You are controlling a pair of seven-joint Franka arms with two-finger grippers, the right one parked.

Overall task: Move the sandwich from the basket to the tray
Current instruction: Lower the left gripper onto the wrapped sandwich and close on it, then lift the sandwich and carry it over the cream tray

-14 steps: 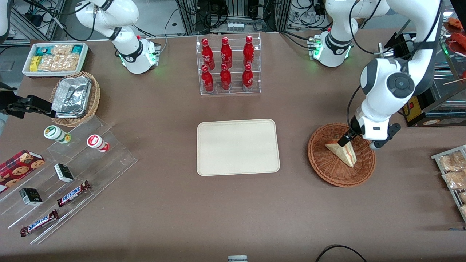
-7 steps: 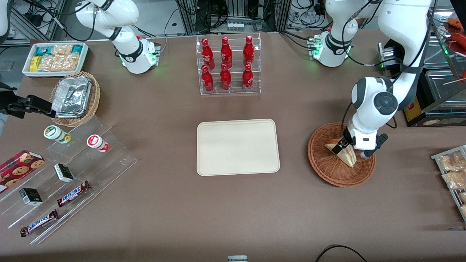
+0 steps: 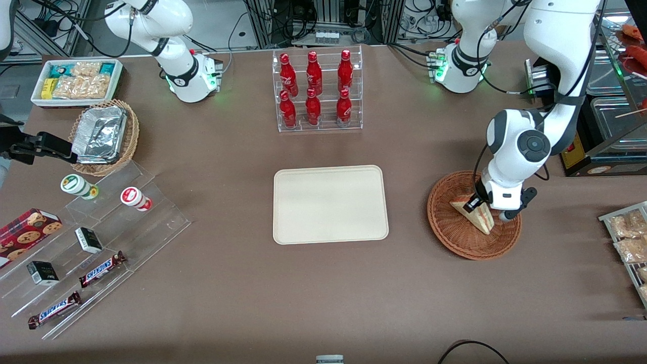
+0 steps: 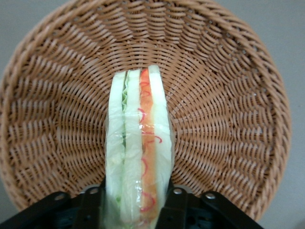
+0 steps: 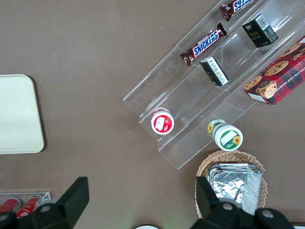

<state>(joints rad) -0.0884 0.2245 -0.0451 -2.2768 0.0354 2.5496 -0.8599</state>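
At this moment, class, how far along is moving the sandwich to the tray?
Done: the tool is down in the basket, its fingers on either side of the sandwich. In hand: the grasp. Left: lifting, carrying and setting it on the tray, which holds nothing.

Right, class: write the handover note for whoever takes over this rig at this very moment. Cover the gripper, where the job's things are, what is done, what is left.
Gripper: down in the basket, fingers either side of the sandwich; whether they clamp it is not clear.
Sandwich: standing on edge in the basket, not lifted.
Tray: nothing on it, beside the basket toward the parked arm's end.
Done: approach.
Left: confirm grip, lift, carry to the tray, release.
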